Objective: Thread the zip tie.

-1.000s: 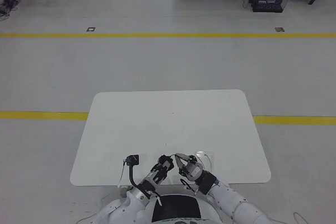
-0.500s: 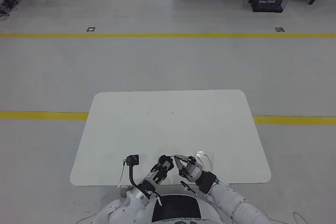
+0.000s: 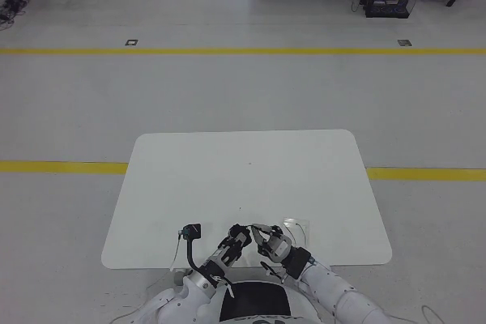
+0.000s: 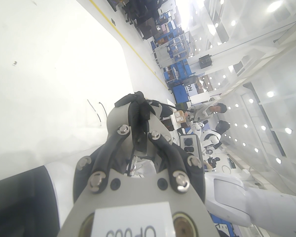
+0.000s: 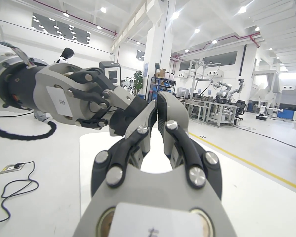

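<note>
The zip tie (image 5: 156, 75) is a thin black strip that sticks up from between the tips of my right gripper (image 5: 157, 101), which is shut on it. Its small head is at the top. My left gripper (image 5: 138, 107) comes in from the side with its fingertips touching the right gripper's fingers. In the left wrist view, the left gripper (image 4: 138, 99) is shut and a thin black strand (image 4: 132, 154) runs back between its fingers. In the top view, the left gripper (image 3: 241, 236) and the right gripper (image 3: 262, 232) meet tip to tip just above the near edge of the white table (image 3: 243, 170).
Two thin black strands (image 4: 95, 110) lie on the table just beyond the grippers. A small clear plastic bag sits to the right of the right gripper. The table's front edge lies right under both wrists.
The right gripper has edged slightly toward the left one. The left arm has stayed where it was.
</note>
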{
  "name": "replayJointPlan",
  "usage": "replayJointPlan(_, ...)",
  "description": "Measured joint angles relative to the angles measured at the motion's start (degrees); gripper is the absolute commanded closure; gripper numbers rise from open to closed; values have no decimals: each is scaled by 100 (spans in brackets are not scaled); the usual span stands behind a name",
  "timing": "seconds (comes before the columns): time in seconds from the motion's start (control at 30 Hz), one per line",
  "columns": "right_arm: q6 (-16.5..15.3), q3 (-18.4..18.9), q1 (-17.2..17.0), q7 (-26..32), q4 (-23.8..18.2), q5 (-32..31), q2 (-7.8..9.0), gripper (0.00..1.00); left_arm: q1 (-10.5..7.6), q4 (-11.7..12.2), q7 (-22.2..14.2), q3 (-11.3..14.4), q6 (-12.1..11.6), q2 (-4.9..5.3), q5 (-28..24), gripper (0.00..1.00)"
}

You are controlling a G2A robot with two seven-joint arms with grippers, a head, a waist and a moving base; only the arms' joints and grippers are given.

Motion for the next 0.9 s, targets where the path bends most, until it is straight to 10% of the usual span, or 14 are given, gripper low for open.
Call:
replayJointPlan(0.47,256,230,-277,0,-211,-191,105,0,0,0,0,0,0,0,0,100)
replayJointPlan(0.9,969,526,-698,0,-641,-234,612,0,0,0,0,0,0,0,0,100)
